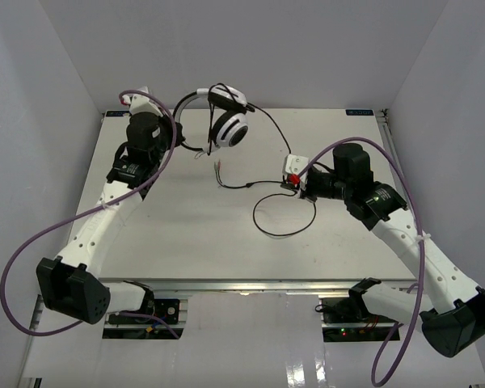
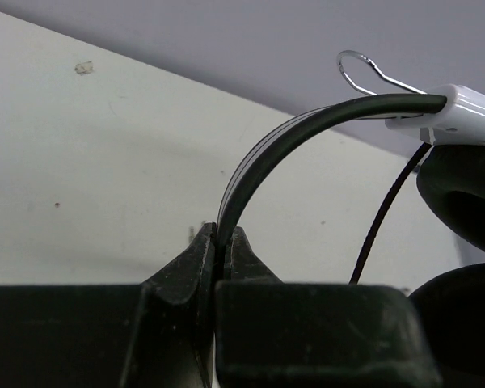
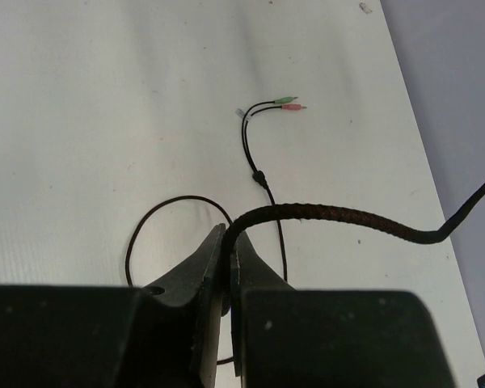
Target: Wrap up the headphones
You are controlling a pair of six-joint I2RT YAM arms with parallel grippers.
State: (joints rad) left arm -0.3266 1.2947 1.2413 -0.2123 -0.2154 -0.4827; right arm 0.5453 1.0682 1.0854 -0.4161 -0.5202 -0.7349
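top view: the headphones [image 1: 229,129] sit at the far centre of the table [image 1: 186,242] and appear raised. the left gripper [image 1: 176,134] meets them at the headband's end. the cable [image 1: 284,233] runs from the ear cup across the table to the right gripper [image 1: 291,181], with one loose loop lying just beside it. a turn of cable shows around the headset. left wrist view: the jaws are clamped together on the black-and-white headband [image 2: 307,125]. right wrist view: the jaws are pinched on the braided cable, and the plugs [image 3: 288,103] lie free on the table beyond. judgement: both holds are secured, winding has begun, and part of the cable length is left to wrap.
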